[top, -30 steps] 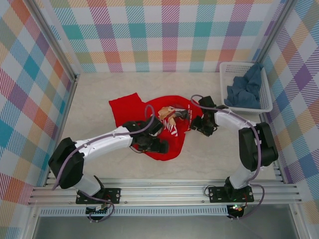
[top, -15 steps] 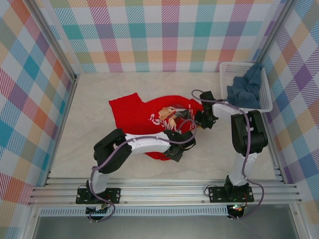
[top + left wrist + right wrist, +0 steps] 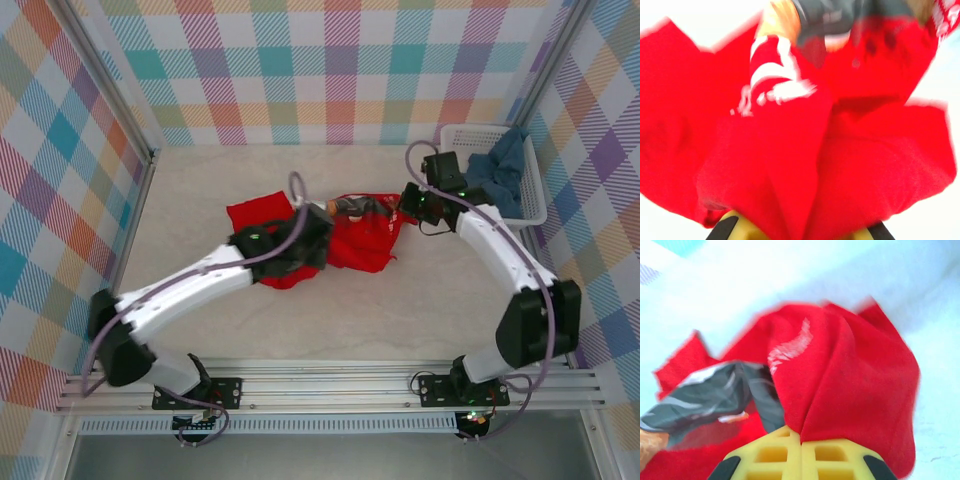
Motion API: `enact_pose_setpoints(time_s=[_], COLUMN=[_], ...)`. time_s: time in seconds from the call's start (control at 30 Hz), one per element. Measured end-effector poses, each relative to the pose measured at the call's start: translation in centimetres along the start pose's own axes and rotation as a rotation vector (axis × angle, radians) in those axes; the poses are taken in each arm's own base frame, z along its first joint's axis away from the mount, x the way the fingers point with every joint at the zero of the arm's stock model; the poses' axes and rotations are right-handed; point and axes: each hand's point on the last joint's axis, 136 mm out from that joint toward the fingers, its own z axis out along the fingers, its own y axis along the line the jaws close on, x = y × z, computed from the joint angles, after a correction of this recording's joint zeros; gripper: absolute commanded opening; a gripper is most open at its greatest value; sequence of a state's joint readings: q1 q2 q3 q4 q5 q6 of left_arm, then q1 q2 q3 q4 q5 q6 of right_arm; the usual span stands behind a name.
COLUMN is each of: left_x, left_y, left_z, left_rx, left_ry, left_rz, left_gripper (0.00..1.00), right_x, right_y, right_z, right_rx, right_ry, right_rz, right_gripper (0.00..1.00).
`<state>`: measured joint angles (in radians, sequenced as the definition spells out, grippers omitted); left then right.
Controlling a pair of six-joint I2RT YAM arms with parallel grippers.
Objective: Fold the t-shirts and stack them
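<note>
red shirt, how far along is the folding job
Done: nothing folded yet. In hand: left hand and right hand are both shut on the bunched red t-shirt. Left: finish that fold, take the blue-grey t-shirt from the basket, fold it, stack both.

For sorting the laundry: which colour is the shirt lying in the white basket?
The shirt is plain dusty blue-grey, clearest in the top external view.

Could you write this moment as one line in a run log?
left jaws: shut on red shirt | right jaws: shut on red shirt | red shirt: bunched up | blue shirt: in basket
</note>
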<state>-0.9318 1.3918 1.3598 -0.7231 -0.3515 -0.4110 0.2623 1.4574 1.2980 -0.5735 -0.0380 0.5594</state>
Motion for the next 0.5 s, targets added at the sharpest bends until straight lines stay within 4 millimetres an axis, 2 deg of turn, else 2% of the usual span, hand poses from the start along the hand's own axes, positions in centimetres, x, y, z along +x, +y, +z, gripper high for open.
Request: enact_pose_setpoints(time_s=[0.1,0.23,0.4,0.5], left_x=[-2.0,-3.2,-4.5,-6.6], left_y=[0.9,2.4,4.8,5.3], left_z=[-4.9,-10.0,-17.5,-21.7], left_rx=[0.062,0.125,0.226,0.285], left_ry=[-0.108,-0.216,-0.378,-0.476], left_rz=[-0.033,-0.084,-0.171,-0.215], left_gripper=[0.0,0.0,0.0,0.0], right_x=[-1.6,-2.1,-2.3,-2.8], right_y=[1.9,3.5,5.4,6.6], right_z=[-4.3,-9.8,-19.3,-24.2], right_rx=[-0.071,-0.151,-0.292,-0.357], right_ry=[-0.093,-0.196,-0.386,-0.486], right_rz=[-0.028,-0.062,-0.102,-0.119], right_gripper=[0.0,0.0,0.0,0.0])
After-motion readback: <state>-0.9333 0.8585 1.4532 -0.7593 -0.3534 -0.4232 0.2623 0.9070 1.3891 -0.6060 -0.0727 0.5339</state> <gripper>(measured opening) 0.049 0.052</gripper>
